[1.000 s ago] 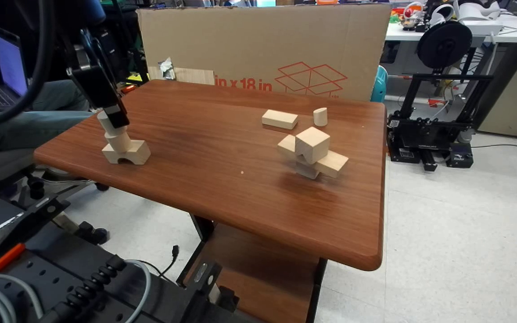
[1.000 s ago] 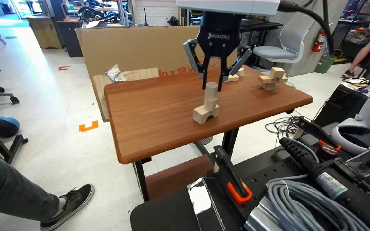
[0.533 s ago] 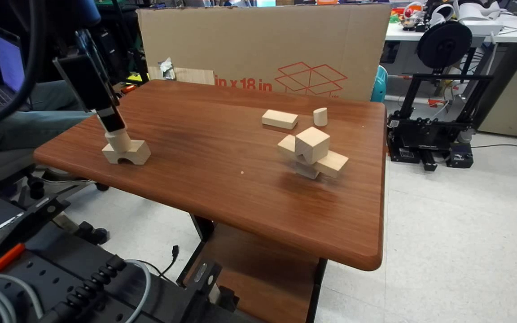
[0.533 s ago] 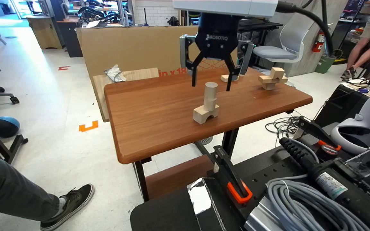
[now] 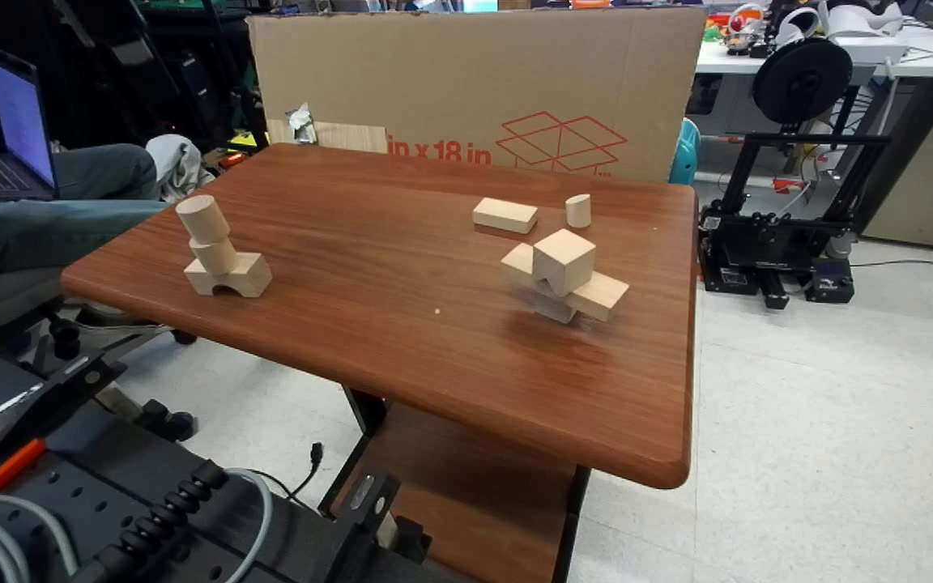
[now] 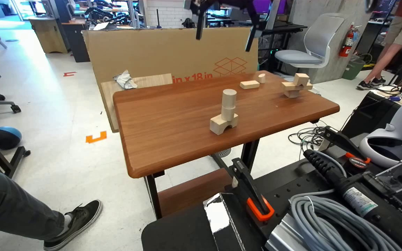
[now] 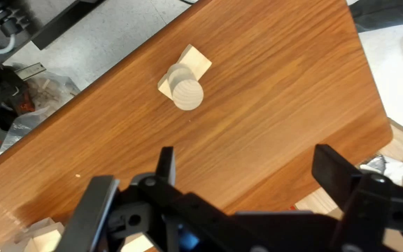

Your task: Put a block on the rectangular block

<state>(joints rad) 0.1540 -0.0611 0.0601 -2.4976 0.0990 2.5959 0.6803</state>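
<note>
Brown table (image 5: pixel 369 259), cardboard (image 5: pixel 450 81) behind it. Near the table's far edge a block (image 5: pixel 577 211) stands upright by a plank (image 5: pixel 504 216). High above, the gripper (image 6: pixel 223 44) has its jaws spread, nothing between them. Placing looks done: the cylinder has been let go on top of the stack on the arched block, and the open gripper is rising away. A notched cube covers the middle of the rectangular block (image 5: pixel 602 293).

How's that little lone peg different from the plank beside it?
The peg stands upright; the plank lies flat. The peg is small and has a rounded side; the plank is longer, with flat faces. Both are pale wood and rest directly on the table.
</note>
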